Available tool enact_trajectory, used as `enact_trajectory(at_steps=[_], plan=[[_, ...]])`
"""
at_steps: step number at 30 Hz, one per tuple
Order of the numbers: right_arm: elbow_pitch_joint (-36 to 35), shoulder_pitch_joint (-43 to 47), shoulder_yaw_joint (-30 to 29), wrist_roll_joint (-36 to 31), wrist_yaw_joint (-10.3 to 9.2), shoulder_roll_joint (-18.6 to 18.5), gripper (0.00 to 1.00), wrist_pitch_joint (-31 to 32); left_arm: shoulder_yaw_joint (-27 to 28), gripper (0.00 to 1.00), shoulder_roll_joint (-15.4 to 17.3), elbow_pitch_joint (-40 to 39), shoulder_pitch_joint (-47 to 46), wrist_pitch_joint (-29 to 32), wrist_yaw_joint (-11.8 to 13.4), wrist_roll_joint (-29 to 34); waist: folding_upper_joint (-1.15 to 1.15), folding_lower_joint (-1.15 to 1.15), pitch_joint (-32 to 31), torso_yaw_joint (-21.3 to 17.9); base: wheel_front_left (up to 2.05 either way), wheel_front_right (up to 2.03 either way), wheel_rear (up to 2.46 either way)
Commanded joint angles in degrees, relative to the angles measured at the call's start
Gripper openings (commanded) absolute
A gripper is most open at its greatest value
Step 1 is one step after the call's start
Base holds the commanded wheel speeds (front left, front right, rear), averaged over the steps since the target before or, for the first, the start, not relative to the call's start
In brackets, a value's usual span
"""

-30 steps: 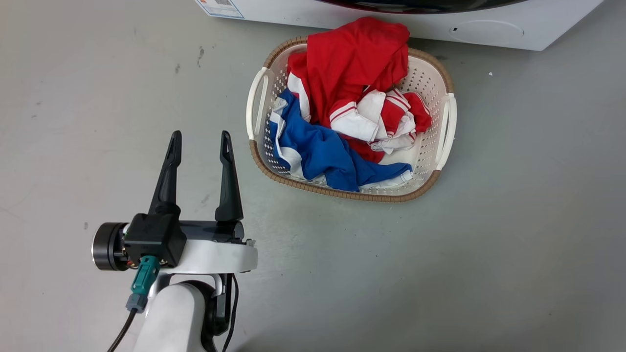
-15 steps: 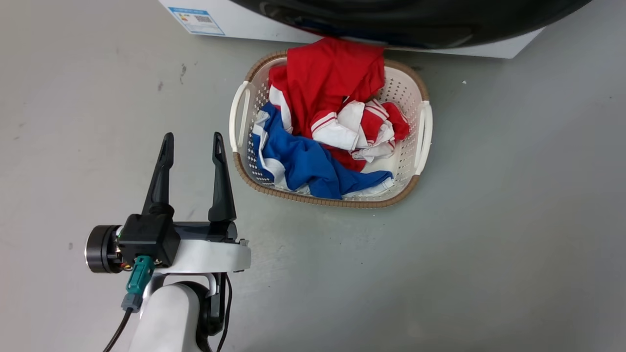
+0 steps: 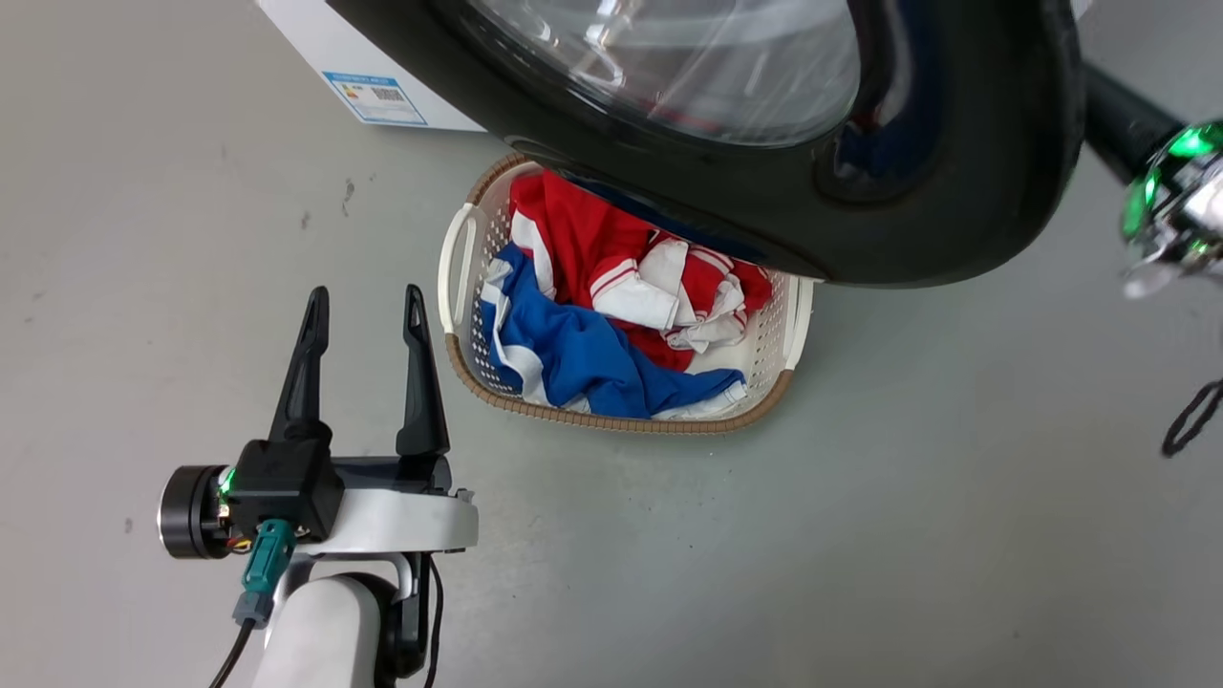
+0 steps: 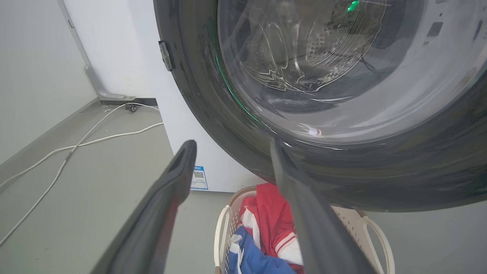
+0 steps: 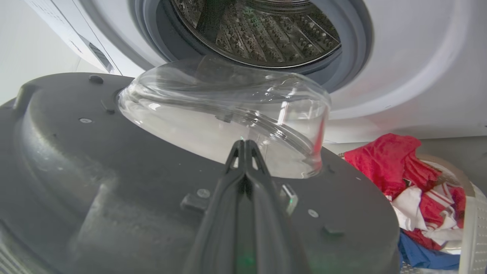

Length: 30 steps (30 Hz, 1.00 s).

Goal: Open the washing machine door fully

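– Grey floor (image 3: 860, 535) seen from up top, and the washing machine door (image 3: 946, 229) hangs partway open over the far rim of the laundry basket (image 3: 611, 421). How's the left gripper (image 3: 365, 294)?
– Spread wide, holding nothing, low by the basket's near-left corner. The right arm (image 3: 1170, 201) reaches in behind the door's free edge.
– From the left wrist: the door's glossy front, and what looks like the hinge (image 4: 166, 55) where it meets the washing machine (image 4: 175, 129). A white cable (image 4: 76, 144) trails across the floor.
– So a full swing comes that gripper's way. I'd guess the door could knock it.
– And the right wrist?
– The right gripper (image 5: 244, 146) is pinched together with nothing between. It lies over the door's inner face just below the glass bowl (image 5: 228, 110), with the drum (image 5: 262, 34) open behind. Whether it presses the plastic, I can't tell.
– Smooth surface, closed fingers: they might slide off and the door stall. That red shirt (image 5: 384, 160), heaped high, could snag the lower edge too.
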Motion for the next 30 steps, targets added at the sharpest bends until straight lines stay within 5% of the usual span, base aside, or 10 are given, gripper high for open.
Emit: enact_trajectory(at_steps=[1,15,30], plan=[[-1.26,1.85,0.32,0.46,0.16,0.58,0.0,0.26,0.27,1.0,0.03,0.01,0.68,-0.14,0.06,0.4,0.0,0.0,-0.62,-0.2,0.0,0.0,0.0],[-13.47,16.83,4.61,2.43,0.17,4.31,0.0,0.13,1.33,1.0,0.02,0.61,3.48,-0.15,-0.23,1.12,0.0,0.0,-6.44,-1.3,0.0,0.0,0.0],[-18.27,27.67,13.66,2.18,0.17,9.48,0.0,0.15,0.86,1.0,0.02,1.42,6.57,-0.14,-0.18,1.3,0.0,0.0,-11.54,-0.68,0.0,0.0,0.0]])
